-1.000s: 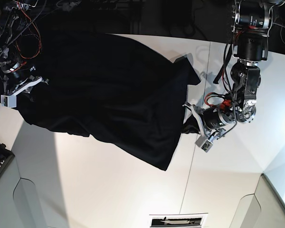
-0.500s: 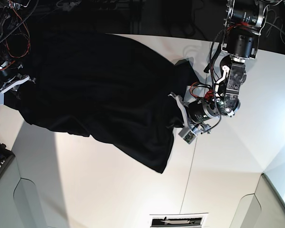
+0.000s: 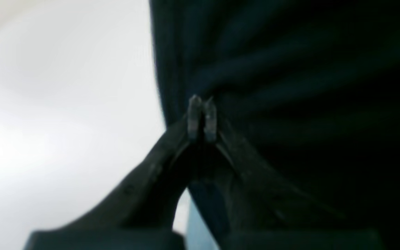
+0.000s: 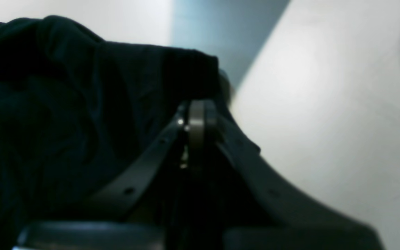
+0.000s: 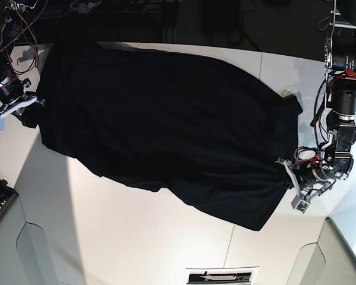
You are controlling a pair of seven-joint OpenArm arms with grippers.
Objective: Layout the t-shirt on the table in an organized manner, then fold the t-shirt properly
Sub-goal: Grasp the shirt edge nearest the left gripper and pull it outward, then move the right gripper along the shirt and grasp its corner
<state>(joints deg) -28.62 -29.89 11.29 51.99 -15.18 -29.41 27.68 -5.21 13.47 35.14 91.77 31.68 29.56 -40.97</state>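
T-shirt (image 5: 166,124), plain black with no print readable, spans the table (image 5: 136,237) only in the base view; the wrist views show the left gripper (image 3: 202,118) closed on the cloth's edge and the right gripper (image 4: 197,121) shut but empty.

t-shirt (image 5: 166,124): spread on the table (image 5: 136,237), from 9 to 3 o'clock in the base view.
left gripper (image 5: 286,178): at the shirt's 3 o'clock edge.
right gripper (image 5: 25,110): at the 9 o'clock edge.
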